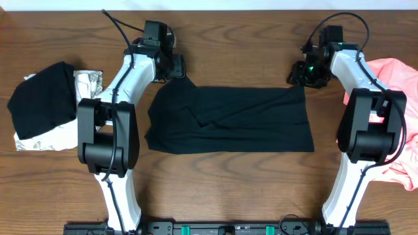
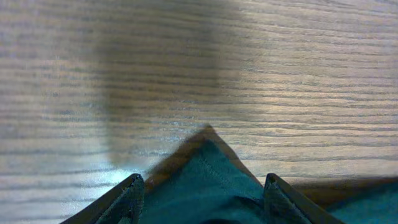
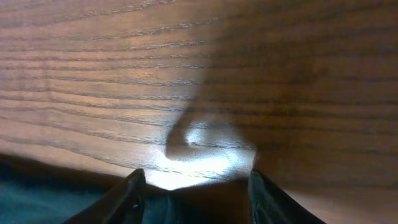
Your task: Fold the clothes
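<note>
- Wooden table, brown with bold grain, fills the whole scene, and no room shows beyond it.
- Both wrist views catch glare on the bare wood just past the black T-shirt.
- The T-shirt lies mid-table, folded into one long flat band with creases running across it.
- The left gripper is above the T-shirt's far left corner.
- Up close, its fingers stand well apart, jaws open. The pointed corner of the T-shirt lies flat on the wood below them, and nothing is pinched.
- The right gripper sits at the T-shirt's far right corner.
- From the right wrist, both fingers are also spread, jaws open, with bare wood ahead of them. The T-shirt's dark edge shows low between them, but whether the tips touch it I cannot tell.
- Well off the T-shirt's left end lies a black garment, heaped on a white-grey patterned garment.
- Off the T-shirt's right end, beyond the right arm, sits a crumpled salmon-pink garment.
- Neither pile touches the T-shirt.
</note>
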`<action>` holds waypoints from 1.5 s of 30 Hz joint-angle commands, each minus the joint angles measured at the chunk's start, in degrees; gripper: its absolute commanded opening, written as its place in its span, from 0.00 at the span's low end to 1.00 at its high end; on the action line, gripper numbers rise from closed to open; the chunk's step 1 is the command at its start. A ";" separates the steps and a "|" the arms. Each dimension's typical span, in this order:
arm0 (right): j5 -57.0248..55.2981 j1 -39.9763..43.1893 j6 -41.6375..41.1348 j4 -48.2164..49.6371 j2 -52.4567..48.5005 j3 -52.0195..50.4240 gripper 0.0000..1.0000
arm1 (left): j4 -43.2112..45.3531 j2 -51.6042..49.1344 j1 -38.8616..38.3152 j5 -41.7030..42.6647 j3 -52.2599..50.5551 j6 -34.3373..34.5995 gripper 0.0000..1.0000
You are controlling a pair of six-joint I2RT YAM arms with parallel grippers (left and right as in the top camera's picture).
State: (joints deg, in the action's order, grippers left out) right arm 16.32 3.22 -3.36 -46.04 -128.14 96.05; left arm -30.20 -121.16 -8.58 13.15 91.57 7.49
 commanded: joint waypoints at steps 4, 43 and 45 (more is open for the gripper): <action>0.24 -1.53 0.20 -0.50 -0.39 0.15 0.51 | 1.25 -1.38 -0.02 -0.20 -0.07 -4.31 0.62; 0.20 -1.31 0.20 -1.03 -0.39 0.15 0.51 | -1.18 -1.75 -0.50 -0.74 -0.04 -6.43 0.06; 0.20 -1.31 0.20 -1.07 -0.39 0.15 0.50 | -0.81 -1.68 -0.52 -0.74 -0.04 -6.43 0.06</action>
State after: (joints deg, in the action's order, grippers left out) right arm 16.29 2.00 -3.36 -46.92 -128.14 96.05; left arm -31.27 -125.40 -8.80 12.91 91.59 1.43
